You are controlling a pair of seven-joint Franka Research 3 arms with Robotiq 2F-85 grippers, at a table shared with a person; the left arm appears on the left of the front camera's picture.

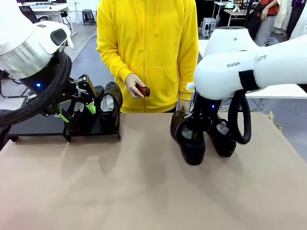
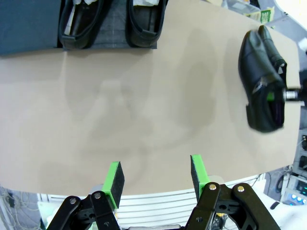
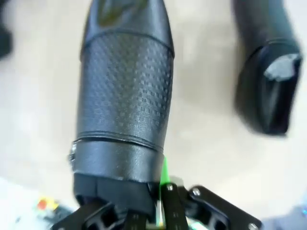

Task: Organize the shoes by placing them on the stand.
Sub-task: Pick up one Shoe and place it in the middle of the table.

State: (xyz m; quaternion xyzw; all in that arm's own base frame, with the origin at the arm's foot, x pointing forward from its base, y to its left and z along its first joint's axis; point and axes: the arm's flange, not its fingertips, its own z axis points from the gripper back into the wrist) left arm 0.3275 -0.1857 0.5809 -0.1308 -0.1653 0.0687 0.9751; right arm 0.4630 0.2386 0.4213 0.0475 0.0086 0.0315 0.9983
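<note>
**Sorting shoes: half on the stand, a third one gripped**

Two shoes [image 1: 109, 109] sit side by side on the stand [image 1: 29, 128] at the robot's left, so half the job looks done. The right end effector [image 3: 160, 179] is clamped on the heel rim of a third shoe [image 1: 190, 143] at the right side of the table [image 1: 144, 191]. Whether that shoe is clear of the surface cannot be told. The fourth shoe [image 1: 223, 139] lies just beside it, untouched. The left end effector [image 2: 155, 165] hangs near the stand, fingers apart and empty. Two carries appear to remain.
</note>
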